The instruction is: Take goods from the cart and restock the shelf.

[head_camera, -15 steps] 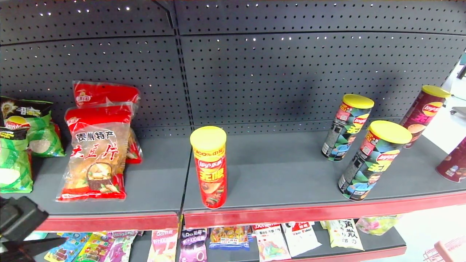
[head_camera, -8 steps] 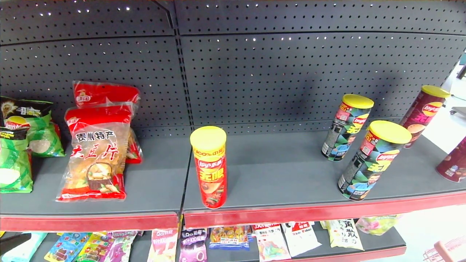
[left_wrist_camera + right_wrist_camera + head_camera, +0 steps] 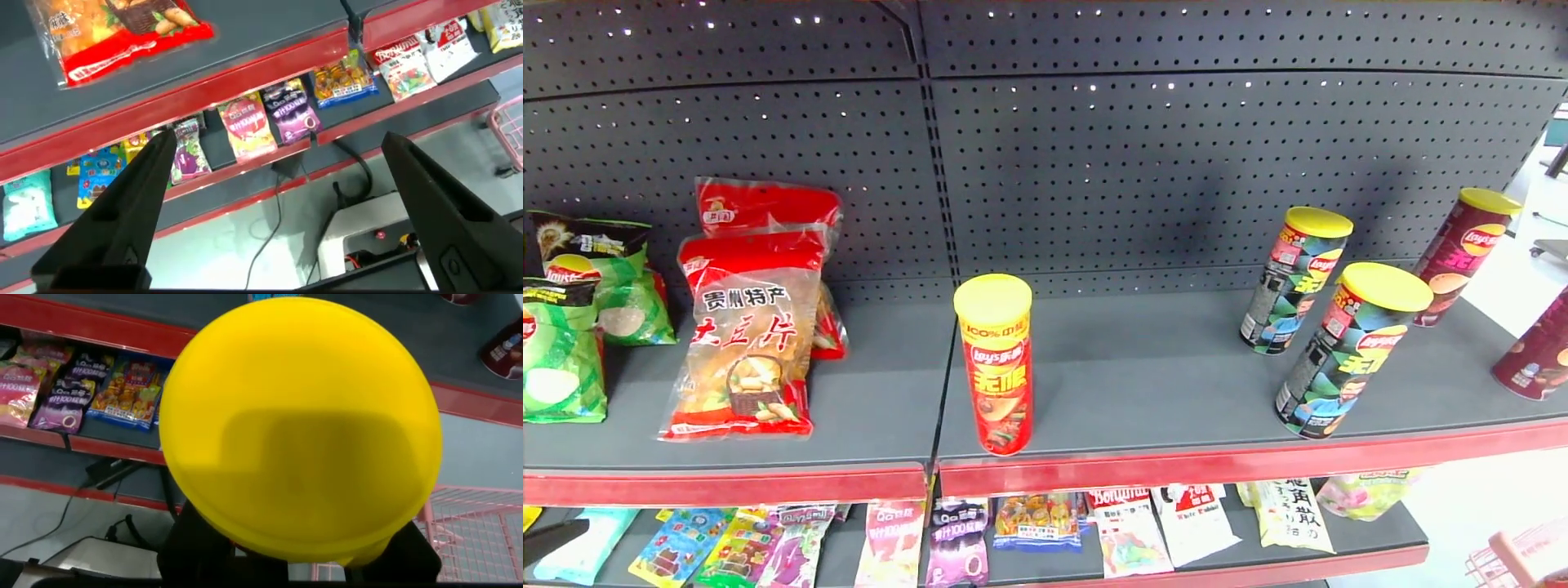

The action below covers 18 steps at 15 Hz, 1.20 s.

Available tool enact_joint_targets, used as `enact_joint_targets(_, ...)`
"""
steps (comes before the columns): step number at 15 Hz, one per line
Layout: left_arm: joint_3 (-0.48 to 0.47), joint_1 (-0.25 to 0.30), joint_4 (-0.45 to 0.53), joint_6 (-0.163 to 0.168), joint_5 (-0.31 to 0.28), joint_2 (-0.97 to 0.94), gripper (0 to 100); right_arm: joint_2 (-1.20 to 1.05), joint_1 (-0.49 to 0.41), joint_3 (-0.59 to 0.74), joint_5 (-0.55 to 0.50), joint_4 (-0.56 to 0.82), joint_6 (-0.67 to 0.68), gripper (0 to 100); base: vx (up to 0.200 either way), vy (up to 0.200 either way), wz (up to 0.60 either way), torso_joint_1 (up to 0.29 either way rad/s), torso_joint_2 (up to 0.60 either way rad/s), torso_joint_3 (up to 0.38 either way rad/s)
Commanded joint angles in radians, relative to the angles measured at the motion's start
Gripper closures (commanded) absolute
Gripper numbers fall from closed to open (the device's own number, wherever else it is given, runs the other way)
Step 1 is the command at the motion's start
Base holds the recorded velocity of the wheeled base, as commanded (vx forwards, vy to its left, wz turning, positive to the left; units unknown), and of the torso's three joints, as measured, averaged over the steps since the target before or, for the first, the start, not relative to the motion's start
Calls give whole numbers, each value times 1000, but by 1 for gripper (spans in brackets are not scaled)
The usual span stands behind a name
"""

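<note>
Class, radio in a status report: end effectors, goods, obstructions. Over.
Left end effector open, empty. Right end effector shut on yellow-lidded round canister. Grey shelf has bare space beside upright red canister.

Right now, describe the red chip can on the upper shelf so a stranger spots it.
On the grey upper shelf, look just right of the centre seam, at the front lip. The red chip can stands upright there alone; the other yellow-lidded cans, patterned or maroon, stand farther right.

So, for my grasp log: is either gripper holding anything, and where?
Right gripper holds a yellow-lidded can, gripped below the lid; left gripper open, empty.
</note>
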Motion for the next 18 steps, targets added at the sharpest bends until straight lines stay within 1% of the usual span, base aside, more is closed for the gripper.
enact_joint_targets(1,7,1,0,2,-1,1,0,25,0,3,0,-20,-8,100,0,0,0,0,0,0)
enact_joint_targets(3,14,1,0,2,-1,-5,0,51,-1,6,0,-51,-9,100,0,0,0,0,0,0)
enact_joint_targets(5,14,1,0,3,1,-5,0,73,-1,11,0,-77,-9,100,0,0,600,0,2,7)
enact_joint_targets(9,14,1,-2,5,1,-5,0,81,-1,13,0,-80,-9,100,0,0,600,2,5,4)
enact_joint_targets(12,21,1,0,6,3,-22,0,104,3,-4,7,-83,-11,100,0,0,0,0,0,0)
enact_joint_targets(13,39,1,0,6,4,-59,0,153,5,-32,8,-112,-12,100,0,0,0,0,0,0)
enact_joint_targets(14,65,1,0,6,15,-108,0,231,8,-58,14,-170,-14,100,0,0,0,0,0,0)
enact_joint_targets(15,103,1,1,6,52,-176,0,357,32,-93,50,-261,-11,100,0,0,0,0,0,0)
enact_joint_targets(16,131,-1,1,0,59,-235,0,409,52,-109,74,-301,-12,100,0,0,0,0,0,0)
enact_joint_targets(17,149,1,1,-7,61,-263,0,532,91,-161,103,-381,-11,100,0,0,0,0,0,0)
enact_joint_targets(18,175,1,1,-23,61,-318,0,651,100,-221,105,-414,-14,100,0,0,0,0,0,0)
